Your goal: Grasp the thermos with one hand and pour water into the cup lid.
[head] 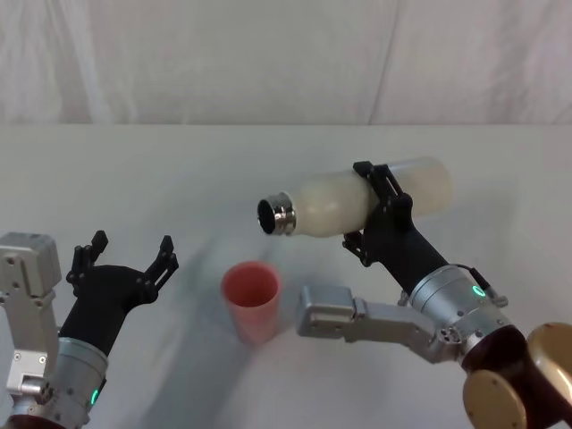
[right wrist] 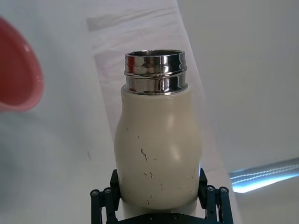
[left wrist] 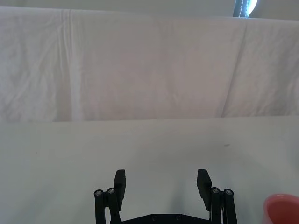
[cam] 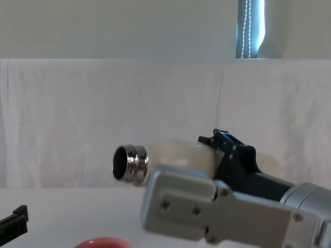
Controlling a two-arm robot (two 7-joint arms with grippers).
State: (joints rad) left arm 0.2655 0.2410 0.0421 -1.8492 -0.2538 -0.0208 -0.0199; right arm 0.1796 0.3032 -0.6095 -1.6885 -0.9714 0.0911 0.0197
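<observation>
1. Between the closed fingers of the right gripper [head: 375, 213], the thermos [head: 357, 202] is clamped around its cream-white body, held well above the table [head: 179, 170].
2. Its long axis lies almost level, pointing away from this gripper toward the robot's left; the open chrome neck [head: 277, 215] leads and the base trails on the gripper's far side.
3. A pink cup lid [head: 251, 298] stands upright on the table, below the neck and slightly nearer the robot, so the mouth looks just short of being directly over the rim. No water is seen leaving the mouth.
4. Judged from this, the pour turns on one relation: the neck must tip further downward while staying above the cup lid's opening.
5. To the cup lid's left, the left gripper [head: 125, 255] hovers low over the table with fingers spread wide and empty; it seems idle, and the right arm alone carries the work.
</observation>
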